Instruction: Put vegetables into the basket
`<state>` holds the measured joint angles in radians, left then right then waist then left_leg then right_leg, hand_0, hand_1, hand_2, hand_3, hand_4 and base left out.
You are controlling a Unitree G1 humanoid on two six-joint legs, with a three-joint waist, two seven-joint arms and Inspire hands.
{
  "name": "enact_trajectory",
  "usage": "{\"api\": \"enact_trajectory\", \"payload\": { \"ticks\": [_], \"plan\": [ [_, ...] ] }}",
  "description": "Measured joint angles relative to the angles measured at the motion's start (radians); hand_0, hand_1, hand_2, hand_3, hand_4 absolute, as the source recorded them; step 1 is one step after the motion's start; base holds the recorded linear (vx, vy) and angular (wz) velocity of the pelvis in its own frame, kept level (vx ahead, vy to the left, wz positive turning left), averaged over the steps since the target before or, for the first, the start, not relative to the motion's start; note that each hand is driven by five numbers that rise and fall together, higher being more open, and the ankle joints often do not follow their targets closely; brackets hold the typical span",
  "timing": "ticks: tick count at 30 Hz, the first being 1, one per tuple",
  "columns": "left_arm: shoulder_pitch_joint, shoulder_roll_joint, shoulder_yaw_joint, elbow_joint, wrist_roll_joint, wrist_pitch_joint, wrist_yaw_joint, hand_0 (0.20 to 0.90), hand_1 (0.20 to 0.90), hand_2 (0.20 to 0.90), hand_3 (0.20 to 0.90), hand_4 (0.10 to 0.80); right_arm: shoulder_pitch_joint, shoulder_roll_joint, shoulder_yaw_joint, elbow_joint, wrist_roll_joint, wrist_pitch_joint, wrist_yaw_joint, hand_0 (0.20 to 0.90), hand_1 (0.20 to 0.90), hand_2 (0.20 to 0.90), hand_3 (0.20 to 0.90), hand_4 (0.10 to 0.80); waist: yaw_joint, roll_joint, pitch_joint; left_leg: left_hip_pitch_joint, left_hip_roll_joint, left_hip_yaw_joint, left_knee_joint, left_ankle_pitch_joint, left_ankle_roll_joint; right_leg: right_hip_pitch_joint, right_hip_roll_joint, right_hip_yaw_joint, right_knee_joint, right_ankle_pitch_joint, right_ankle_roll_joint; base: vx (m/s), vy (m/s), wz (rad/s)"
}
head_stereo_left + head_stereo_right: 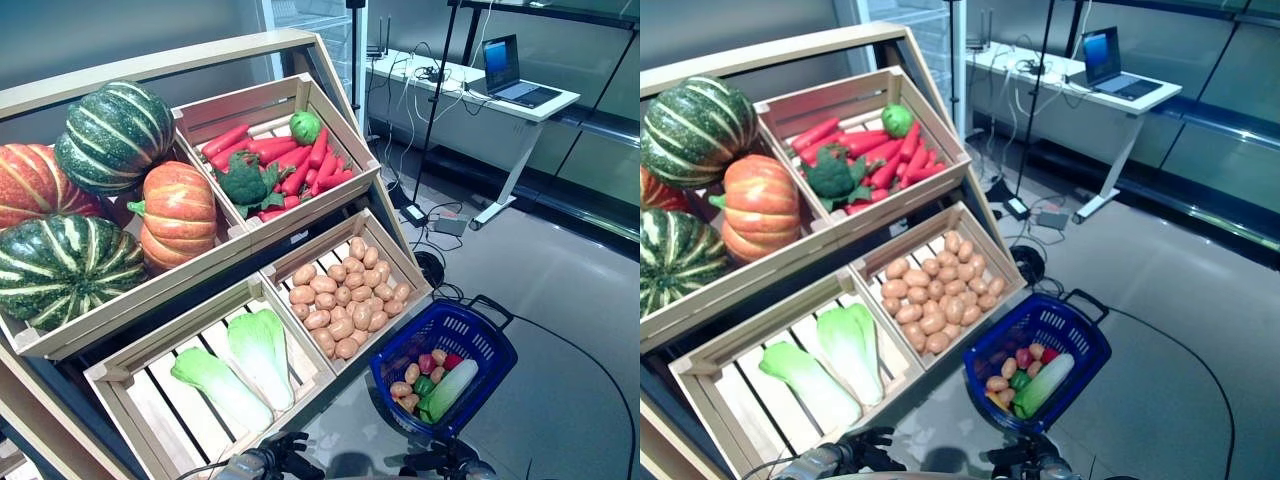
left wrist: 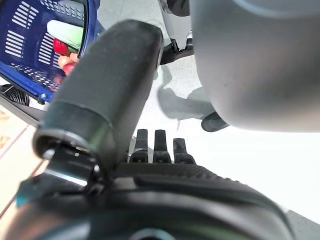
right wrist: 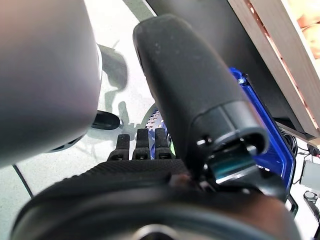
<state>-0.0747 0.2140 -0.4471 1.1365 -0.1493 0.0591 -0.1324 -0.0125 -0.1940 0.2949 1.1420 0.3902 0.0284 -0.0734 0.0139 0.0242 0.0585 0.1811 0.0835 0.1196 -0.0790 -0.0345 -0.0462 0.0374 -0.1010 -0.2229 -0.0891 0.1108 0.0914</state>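
The blue basket [image 1: 445, 365] sits on the floor just beside the lower corner of the wooden stand [image 1: 300, 45], already holding a few potatoes, small red and green pieces and a pale long vegetable. Both hands hang low, near the robot's body: the left hand [image 2: 155, 150] and the right hand [image 3: 137, 145] each show straight, relaxed fingers pointing at the floor and hold nothing. The step in hand looks like choosing and reaching for the next vegetable. The nearest stock is the crate of potatoes [image 1: 345, 295], just above the basket, and the 2 cabbages [image 1: 240, 365] in the crate beside it; carrots [image 1: 290, 165] with a broccoli [image 1: 245, 183] lie in the upper crate, and the pumpkins [image 1: 100, 190] fill the upper left one. To do it well, I would judge the right hand best placed for a potato at the crate's near edge: come in over the low front rail, close round 1 potato only, and lift clear of the rail before swinging over the basket, since the pile slopes and neighbours could roll.
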Motion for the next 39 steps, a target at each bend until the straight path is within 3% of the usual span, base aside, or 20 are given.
{"api": "enact_trajectory", "payload": {
  "ticks": [14,20,24,29,35,39],
  "plan": [
    [0.0,-0.001,0.001,0.004,0.06,0.005,0.125,0.9,0.9,0.9,0.9,0.8,0.003,0.0,0.0,0.001,0.0,0.0,0.0,0.9,0.9,0.9,0.9,0.8,0.0,-0.001,0.0,-0.001,0.0,0.0,0.0,0.001,0.0,-0.001,0.0,0.0,0.0,0.0,0.0,0.0,0.0,0.0],
    [0.001,0.002,-0.001,-0.014,0.06,-0.027,0.097,0.9,0.9,0.9,0.9,0.8,0.004,0.0,0.001,0.0,0.001,0.0,0.0,0.9,0.9,0.9,0.9,0.8,0.0,-0.001,0.0,-0.001,0.0,0.001,0.0,0.001,0.0,-0.002,0.0,0.001,0.0,0.0,0.0,0.0,0.0,0.0],
    [0.011,0.05,-0.031,-0.238,0.052,-0.031,0.013,0.9,0.9,0.9,0.9,0.8,0.009,-0.002,0.002,-0.019,0.001,0.003,0.0,0.9,0.9,0.9,0.9,0.8,0.0,-0.001,0.005,-0.012,-0.003,0.002,-0.003,0.006,0.002,-0.016,0.001,0.02,0.0,0.003,0.003,-0.029,0.014,0.0],
    [0.003,0.176,-0.048,-0.612,-0.013,-0.035,-0.068,0.9,0.9,0.9,0.9,0.8,0.021,-0.029,-0.001,-0.067,0.004,0.012,-0.001,0.9,0.9,0.9,0.9,0.8,-0.006,0.018,0.023,-0.014,-0.007,0.01,-0.01,0.01,0.004,-0.026,-0.002,0.032,-0.001,0.006,0.008,0.018,0.013,-0.05],
    [-0.011,0.277,0.006,-0.787,-0.015,-0.041,-0.094,0.9,0.9,0.9,0.9,0.8,0.031,-0.057,-0.006,-0.087,0.001,0.011,0.0,0.9,0.9,0.9,0.9,0.8,-0.021,0.036,0.048,-0.026,-0.005,0.008,-0.016,0.011,0.004,-0.035,-0.001,0.029,-0.004,0.006,0.007,0.0,0.001,0.01],
    [-0.016,0.322,0.091,-0.846,-0.019,-0.041,-0.083,0.9,0.9,0.9,0.9,0.8,0.046,-0.082,-0.008,-0.087,0.006,0.006,0.0,0.9,0.9,0.9,0.9,0.8,-0.014,0.043,0.054,-0.051,-0.005,-0.007,-0.01,0.016,0.003,-0.051,-0.002,0.022,-0.004,0.005,0.007,-0.045,-0.008,0.1]
  ]
}}
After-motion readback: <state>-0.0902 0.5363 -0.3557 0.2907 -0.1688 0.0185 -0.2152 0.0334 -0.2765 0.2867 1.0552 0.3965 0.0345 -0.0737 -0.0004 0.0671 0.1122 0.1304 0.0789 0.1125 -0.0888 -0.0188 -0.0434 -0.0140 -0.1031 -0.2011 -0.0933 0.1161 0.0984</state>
